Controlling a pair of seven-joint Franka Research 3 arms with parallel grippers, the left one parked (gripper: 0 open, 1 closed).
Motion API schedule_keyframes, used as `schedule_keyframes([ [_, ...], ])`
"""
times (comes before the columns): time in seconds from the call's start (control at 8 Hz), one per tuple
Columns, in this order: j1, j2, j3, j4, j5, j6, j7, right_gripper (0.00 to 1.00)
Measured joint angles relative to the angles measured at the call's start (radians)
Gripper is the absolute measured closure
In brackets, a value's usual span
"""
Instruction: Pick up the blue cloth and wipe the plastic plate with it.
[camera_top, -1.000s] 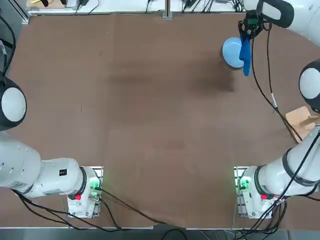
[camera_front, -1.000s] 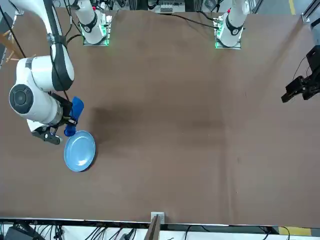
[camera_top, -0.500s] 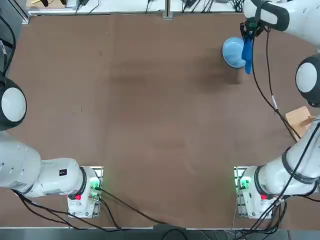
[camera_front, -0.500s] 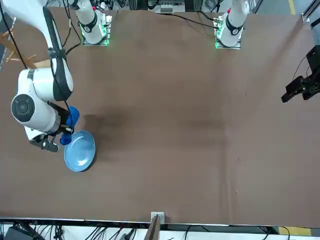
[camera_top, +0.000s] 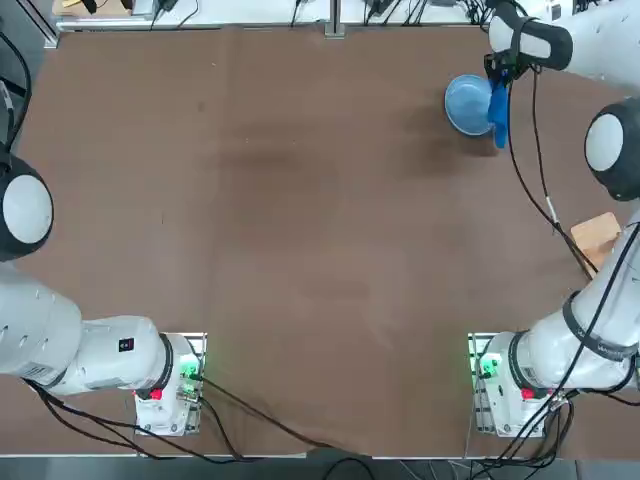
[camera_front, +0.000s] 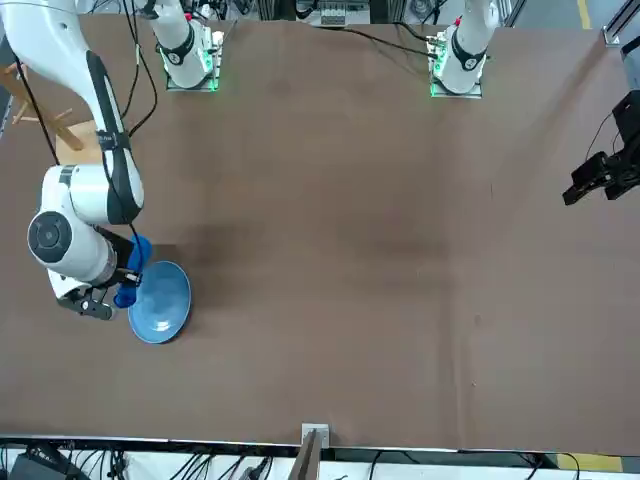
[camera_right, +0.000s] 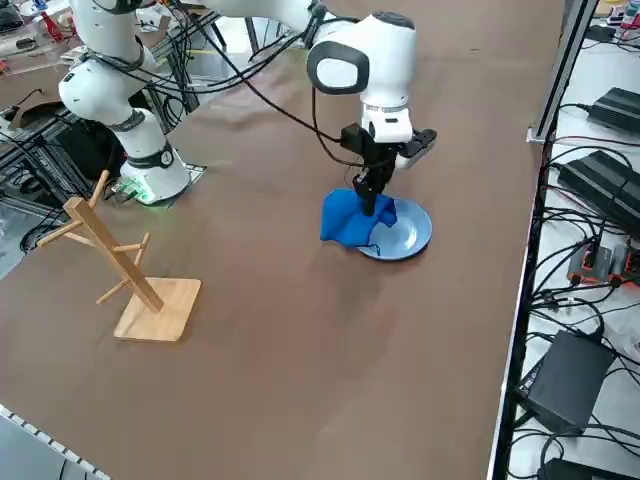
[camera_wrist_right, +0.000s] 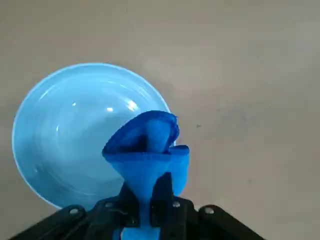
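The plastic plate is small, round and light blue, and lies on the brown table near its far right corner. My right gripper hangs just beside the plate's rim, on the side toward the table's right edge, and is shut on the blue cloth. The cloth droops from the fingers in a bunched fold. Its lower end overlaps the plate's rim and reaches down to about table level.
A wooden peg stand stands on the table's right side, nearer the robot than the plate. The table's far edge runs close behind the plate. A black cable trails along the right arm.
The right gripper has come down with the cloth and shifted slightly toward the table's right edge. The cloth's lower end now sits at the plate's rim. The plate has not moved.
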Motion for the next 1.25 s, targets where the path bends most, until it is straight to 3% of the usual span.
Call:
schedule_keyframes([
  [0.38,0.005,0.048,0.008,0.02,-0.004,0.117,-0.003,0.92],
  [0.75,0.0,0.073,0.008,0.117,-0.02,0.122,-0.092,0.92],
  [1.25,-0.002,0.141,0.009,0.12,0.024,0.24,-0.082,0.92],
])
